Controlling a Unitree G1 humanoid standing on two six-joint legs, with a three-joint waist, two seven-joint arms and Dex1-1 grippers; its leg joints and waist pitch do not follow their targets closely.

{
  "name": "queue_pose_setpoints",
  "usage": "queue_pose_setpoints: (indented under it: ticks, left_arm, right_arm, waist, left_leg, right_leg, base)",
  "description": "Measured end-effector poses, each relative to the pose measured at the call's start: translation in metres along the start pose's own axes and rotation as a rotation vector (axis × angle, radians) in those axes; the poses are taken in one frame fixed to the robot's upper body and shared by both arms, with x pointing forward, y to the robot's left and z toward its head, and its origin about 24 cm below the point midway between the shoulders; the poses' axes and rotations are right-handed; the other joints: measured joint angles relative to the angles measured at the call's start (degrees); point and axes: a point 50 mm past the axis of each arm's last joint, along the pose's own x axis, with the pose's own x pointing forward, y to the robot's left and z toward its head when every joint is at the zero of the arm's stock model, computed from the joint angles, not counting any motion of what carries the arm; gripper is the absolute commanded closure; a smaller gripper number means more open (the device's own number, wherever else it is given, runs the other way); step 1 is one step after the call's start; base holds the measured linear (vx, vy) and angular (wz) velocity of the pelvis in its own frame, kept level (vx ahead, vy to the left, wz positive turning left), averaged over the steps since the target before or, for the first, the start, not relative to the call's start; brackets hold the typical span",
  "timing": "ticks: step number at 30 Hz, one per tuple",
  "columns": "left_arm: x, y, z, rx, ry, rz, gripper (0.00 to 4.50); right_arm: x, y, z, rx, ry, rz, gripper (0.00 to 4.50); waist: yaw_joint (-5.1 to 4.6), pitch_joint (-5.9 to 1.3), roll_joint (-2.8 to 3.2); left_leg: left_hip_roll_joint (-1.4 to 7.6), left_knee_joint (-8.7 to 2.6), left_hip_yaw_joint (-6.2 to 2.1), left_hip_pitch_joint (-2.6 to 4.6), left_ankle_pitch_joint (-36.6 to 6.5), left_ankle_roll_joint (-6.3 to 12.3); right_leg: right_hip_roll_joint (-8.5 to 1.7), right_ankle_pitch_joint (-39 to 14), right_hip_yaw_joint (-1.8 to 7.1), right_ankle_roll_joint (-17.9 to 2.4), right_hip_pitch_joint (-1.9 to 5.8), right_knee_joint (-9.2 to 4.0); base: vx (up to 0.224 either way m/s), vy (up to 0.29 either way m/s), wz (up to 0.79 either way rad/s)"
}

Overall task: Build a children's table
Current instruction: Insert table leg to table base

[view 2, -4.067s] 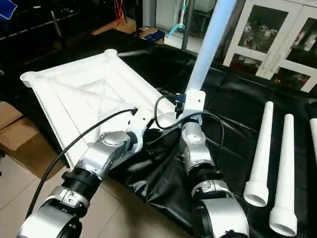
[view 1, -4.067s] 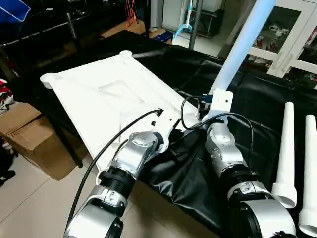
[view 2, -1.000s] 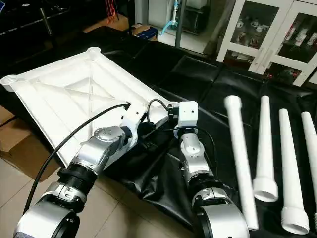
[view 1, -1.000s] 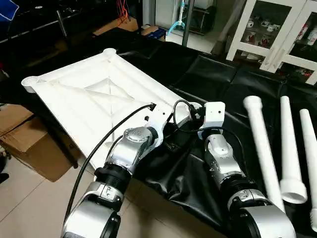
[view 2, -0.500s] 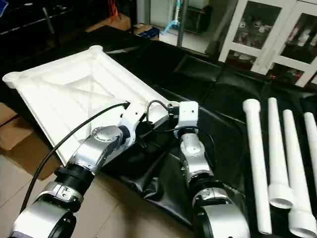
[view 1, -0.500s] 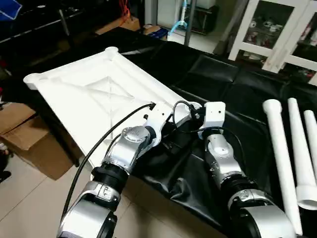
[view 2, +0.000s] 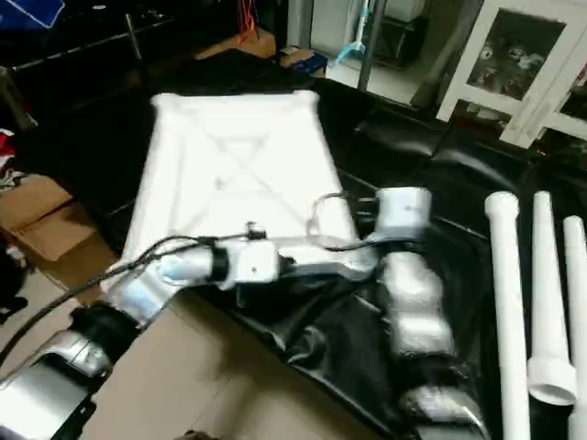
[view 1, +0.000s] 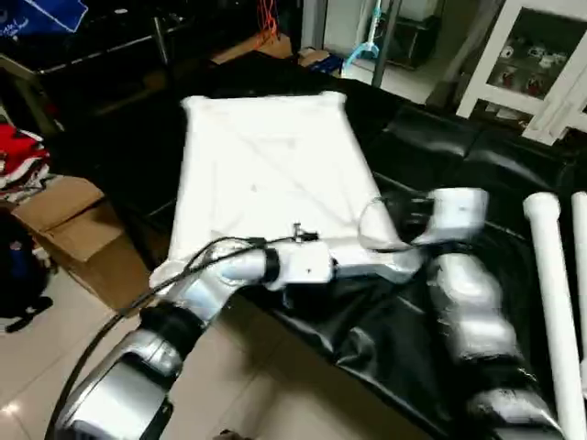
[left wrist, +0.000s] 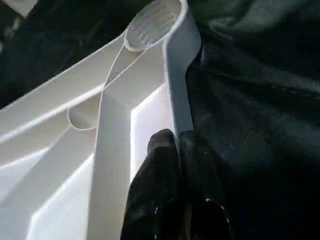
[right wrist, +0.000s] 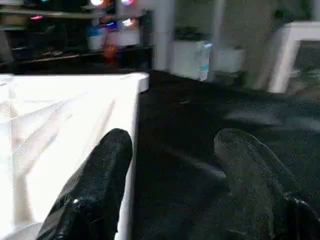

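While my left gripper (left wrist: 175,150) pinches the table top (view 1: 266,165) rim beside its corner socket (left wrist: 152,22), right gripper (right wrist: 175,165) spread empty, I'd judge it light, stiff, slippery.

You see the white square table top (view 1: 266,165) lying underside up on the black cover, its X ribs showing and a round socket (left wrist: 152,22) at a corner, reaching far and left. Right of it, well apart, long white tubular legs (view 2: 509,302) lie side by side.
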Motion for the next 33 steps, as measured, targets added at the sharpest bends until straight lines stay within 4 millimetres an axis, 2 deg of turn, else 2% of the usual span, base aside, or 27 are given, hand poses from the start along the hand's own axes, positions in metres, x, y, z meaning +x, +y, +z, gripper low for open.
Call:
queue_pose_setpoints:
  ticks: [3, 8, 12, 15, 17, 18, 22, 23, 24, 27, 28, 29, 33]
  left_arm:
    - [0.001, 0.007, -0.001, 0.083, 0.028, 0.025, 4.50]
    - [0.001, 0.023, -0.009, 0.157, 0.128, 0.135, 4.50]
    - [-0.008, 0.028, -0.016, 0.154, 0.135, 0.182, 4.50]
    - [-0.018, 0.030, -0.019, 0.043, 0.072, 0.194, 4.50]
    - [-0.023, 0.033, -0.020, -0.039, 0.031, 0.206, 4.50]
    - [-0.028, 0.035, -0.020, -0.151, -0.026, 0.230, 4.05]
    - [-0.045, 0.048, -0.013, -0.407, -0.252, 0.338, 3.86]
    - [-0.048, 0.051, -0.010, -0.442, -0.288, 0.353, 3.56]
    - [-0.052, 0.053, -0.009, -0.497, -0.323, 0.373, 3.50]
    - [-0.054, 0.048, -0.014, -0.577, -0.325, 0.375, 3.50]
    - [-0.055, 0.044, -0.016, -0.592, -0.317, 0.371, 3.24]
    - [-0.056, 0.040, -0.019, -0.596, -0.297, 0.364, 3.24]
    - [-0.072, 0.026, -0.035, -0.607, -0.112, 0.341, 2.97]
  right_arm:
    - [-0.011, -0.016, 0.008, -0.018, -0.001, -0.019, 1.57]
    - [-0.020, -0.012, 0.012, -0.010, 0.020, 0.018, 1.57]
    - [-0.024, -0.008, 0.009, -0.006, 0.082, 0.036, 1.57]
    - [-0.023, -0.006, 0.014, -0.007, 0.093, 0.038, 1.57]
    - [-0.022, -0.006, 0.014, -0.005, 0.105, 0.038, 1.57]
    - [-0.021, -0.005, 0.015, -0.003, 0.111, 0.034, 1.50]
    - [-0.013, -0.005, 0.028, -0.003, 0.086, 0.042, 1.50]
    - [-0.011, -0.005, 0.031, -0.004, 0.082, 0.047, 1.50]
    - [-0.009, -0.004, 0.035, -0.003, 0.077, 0.061, 1.50]
    - [-0.007, -0.003, 0.037, -0.006, 0.078, 0.077, 1.50]
    - [-0.007, -0.003, 0.036, -0.005, 0.084, 0.078, 1.50]
    - [-0.007, -0.003, 0.034, -0.004, 0.093, 0.078, 1.50]
    - [-0.006, -0.002, 0.027, 0.000, 0.139, 0.087, 1.50]
  waist:
    - [-0.73, 0.13, 0.59]
    - [-2.76, 0.41, 1.32]
    - [-3.57, 0.49, 1.45]
    - [-3.44, 0.49, 1.45]
    - [-3.08, 0.49, 1.46]
    - [-2.90, 0.48, 1.48]
    - [-2.36, 0.47, 1.36]
    - [-2.07, 0.46, 1.34]
    - [-1.87, 0.46, 1.34]
    - [-1.22, 0.48, 1.28]
    - [-1.14, 0.52, 1.21]
    - [-1.03, 0.57, 1.11]
    - [-1.05, 0.56, 1.11]
  left_leg:
    - [0.02, -0.03, -0.05, -0.01, 0.05, -0.10]
    - [0.06, -0.05, -0.16, -0.03, 0.15, -0.21]
    - [0.08, -0.14, -0.19, -0.37, 0.19, -0.14]
    - [0.08, -0.07, -0.24, -1.11, 0.23, -0.06]
    - [0.08, -0.01, -0.23, -1.15, 0.21, -0.02]
    - [0.07, -0.01, -0.16, -1.15, 0.20, 0.00]
    - [0.12, 0.03, -0.08, -1.07, 0.19, 0.02]
    - [0.15, 0.09, -0.09, -1.06, 0.20, 0.03]
    - [0.15, 0.18, -0.09, -1.00, 0.20, 0.04]
    - [0.14, 0.40, -0.07, -1.00, 0.22, 0.06]
    - [0.13, 0.42, -0.06, -0.99, 0.25, 0.09]
    - [0.13, 0.44, -0.07, -0.99, 0.28, 0.11]
    - [0.14, 0.52, -0.10, -0.99, 0.31, 0.11]
  right_leg:
    - [0.03, 0.09, -0.04, 0.16, 0.01, -0.01]
    - [0.13, 0.26, 0.02, 0.45, -0.08, 0.00]
    - [0.21, 0.25, 0.03, 0.43, -0.49, 0.04]
    - [0.22, 0.25, -0.02, 0.43, -1.18, 0.21]
    - [0.20, 0.22, -0.04, 0.38, -1.24, 0.30]
    - [0.16, 0.16, -0.02, 0.29, -1.31, 0.34]
    - [0.16, 0.05, -0.06, 0.10, -1.31, 0.48]
    - [0.15, 0.04, -0.09, 0.07, -1.27, 0.54]
    - [0.14, 0.03, -0.06, 0.05, -1.24, 0.65]
    - [0.12, 0.02, 0.00, 0.04, -1.24, 0.84]
    - [0.10, 0.02, 0.01, 0.04, -1.24, 0.92]
    - [0.10, 0.02, 0.00, 0.04, -1.24, 0.98]
    - [0.10, 0.02, 0.00, 0.04, -1.25, 1.08]
  base:
    - [0.000, 0.000, 0.00]
    - [0.000, 0.000, 0.00]
    - [0.000, 0.000, 0.00]
    - [0.000, 0.000, 0.00]
    - [0.000, 0.000, 0.00]
    - [0.000, 0.000, 0.00]
    - [0.000, 0.000, 0.00]
    - [0.000, 0.000, 0.00]
    - [0.000, 0.000, 0.00]
    - [0.000, 0.000, 0.00]
    - [0.000, 0.000, 0.00]
    - [0.000, 0.000, 0.00]
    - [0.000, 0.000, 0.00]
